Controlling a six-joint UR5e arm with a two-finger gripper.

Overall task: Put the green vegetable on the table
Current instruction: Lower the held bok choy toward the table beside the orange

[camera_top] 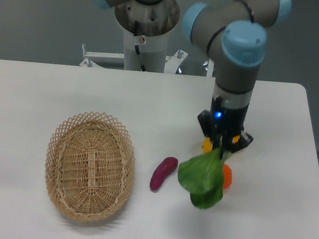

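A white bench with rounded corners carries everything here. On its left part sits an oval wicker basket, its open weave rim scalloped all round. Nothing shows inside it; only the woven bottom can be seen.

To the right of the basket, apart from it, a small purple eggplant lies on the bench, tilted with its upper end leaning right.

Further right the arm comes down nearly upright from above, and its gripper points at the bench. The jaws are closed on the top of the green vegetable, holding it by the narrow end, which is hidden between them. The broad dark green leaves hang below the jaws and spread toward the lower left. Whether the lowest leaf tip touches the bench or hangs just above it cannot be told; a faint shadow lies on the surface beneath and to the left of the leaves.

Just behind the leaves, on the right, an orange object shows in part, its shape mostly covered. A small yellow piece peeks out at the left of the jaws; what it belongs to is unclear.

The vegetable is well outside the basket, between the eggplant and the right edge of the bench.
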